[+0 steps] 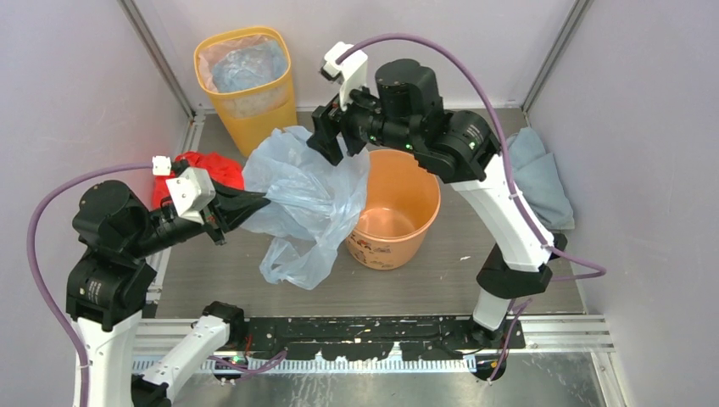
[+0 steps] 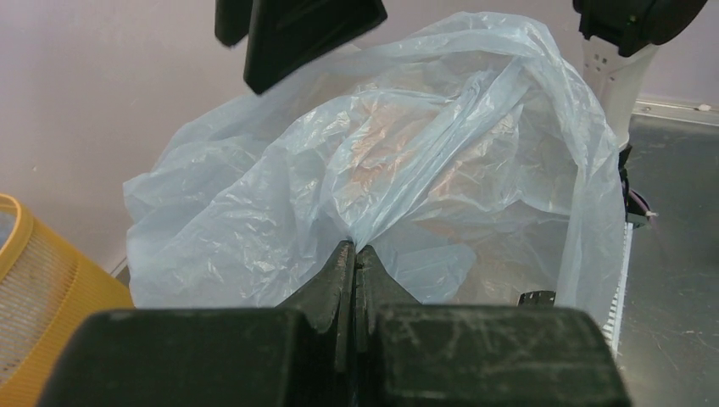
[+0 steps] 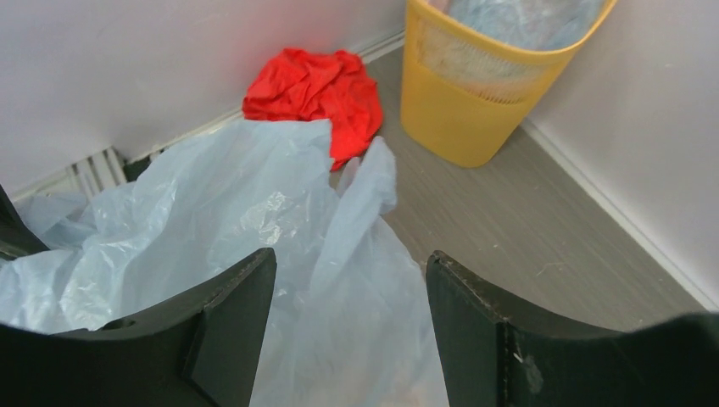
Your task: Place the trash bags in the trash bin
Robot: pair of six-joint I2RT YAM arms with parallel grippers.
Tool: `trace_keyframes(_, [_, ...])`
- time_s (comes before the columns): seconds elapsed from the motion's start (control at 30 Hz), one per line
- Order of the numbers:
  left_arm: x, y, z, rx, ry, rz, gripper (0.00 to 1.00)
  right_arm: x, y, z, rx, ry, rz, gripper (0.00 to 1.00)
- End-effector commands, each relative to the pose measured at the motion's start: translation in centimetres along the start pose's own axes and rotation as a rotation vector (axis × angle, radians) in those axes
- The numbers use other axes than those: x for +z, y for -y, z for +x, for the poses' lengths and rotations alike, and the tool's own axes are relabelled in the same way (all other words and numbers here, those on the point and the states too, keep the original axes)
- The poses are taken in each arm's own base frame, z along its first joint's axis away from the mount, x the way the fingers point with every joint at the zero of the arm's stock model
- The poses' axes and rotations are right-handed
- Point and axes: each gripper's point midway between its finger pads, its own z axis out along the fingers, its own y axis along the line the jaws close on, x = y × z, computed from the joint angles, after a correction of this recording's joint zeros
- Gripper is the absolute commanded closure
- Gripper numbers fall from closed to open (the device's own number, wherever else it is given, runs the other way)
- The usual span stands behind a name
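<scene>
Just left of the tapered orange trash bin (image 1: 415,182), a crinkled pale-blue plastic trash bag (image 1: 305,199) is clamped in the left gripper (image 1: 254,202), apparently touching it; the right gripper (image 1: 335,140) is held parted above.

trash bag (image 1: 301,199) left of trash bin (image 1: 383,248), at its rim | taller bin (image 1: 254,119) behind | cloth (image 1: 212,165) far left
</scene>
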Motion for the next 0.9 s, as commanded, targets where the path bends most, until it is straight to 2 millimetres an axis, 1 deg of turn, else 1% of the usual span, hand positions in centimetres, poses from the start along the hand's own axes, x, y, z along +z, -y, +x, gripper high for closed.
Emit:
trace_keyframes(0.0, [0.0, 0.7, -1.7, 0.034, 0.038, 0.057, 1.0, -0.5, -2.1, 0.1, -0.035, -0.006, -0.097, 0.29])
trace_keyframes(0.13, [0.1, 0.8, -1.8, 0.031, 0.04, 0.064, 1.0, 0.3, -1.9, 1.5, -0.045, -0.056, -0.077, 0.29])
trace_keyframes(0.2, [0.1, 0.8, -1.9, 0.033, 0.044, 0.065, 1.0, 0.7, -1.1, 2.1, -0.058, -0.082, -0.024, 0.29])
trace_keyframes(0.27, [0.0, 0.9, -2.1, 0.038, 0.051, 0.063, 1.0, 1.1, 0.1, 2.9, -0.074, -0.115, 0.055, 0.29])
trace_keyframes(0.37, [-0.1, 0.8, -2.3, 0.042, 0.055, 0.056, 1.0, 1.6, 0.9, 4.2, -0.097, -0.168, 0.099, 0.32])
trace_keyframes(0.4, [-0.2, 0.8, -2.5, 0.046, 0.057, 0.053, 1.0, 1.8, 1.0, 4.6, -0.103, -0.184, 0.105, 0.35])
trace_keyframes(0.43, [-0.2, 0.7, -2.6, 0.048, 0.059, 0.049, 1.0, 1.9, 1.0, 5.0, -0.107, -0.197, 0.106, 0.42])
trace_keyframes(0.47, [-0.3, 0.7, -2.6, 0.051, 0.061, 0.044, 1.0, 1.9, 1.2, 5.2, -0.109, -0.206, 0.112, 0.53])
trace_keyframes(0.5, [-0.3, 0.6, -2.7, 0.051, 0.06, 0.036, 1.0, 1.9, 1.3, 5.3, -0.109, -0.208, 0.123, 0.66])
trace_keyframes(0.53, [-0.3, 0.4, -2.6, 0.053, 0.06, 0.026, 1.0, 1.8, 1.6, 5.4, -0.11, -0.21, 0.138, 0.75])
trace_keyframes(0.57, [-0.4, 0.3, -2.6, 0.056, 0.059, 0.013, 1.0, 1.7, 1.8, 5.4, -0.111, -0.21, 0.154, 0.81])
trace_keyframes(0.67, [-0.6, -0.6, -2.4, 0.059, 0.055, -0.046, 1.0, 1.3, 3.2, 5.1, -0.113, -0.197, 0.235, 0.89])
trace_keyframes(0.77, [-0.9, -1.8, -1.9, 0.052, 0.044, -0.13, 1.0, 0.5, 5.0, 4.4, -0.102, -0.168, 0.337, 0.91])
trace_keyframes(0.87, [-1.0, -2.7, -1.0, 0.032, 0.017, -0.183, 1.0, -0.6, 6.7, 3.5, -0.07, -0.129, 0.423, 0.97])
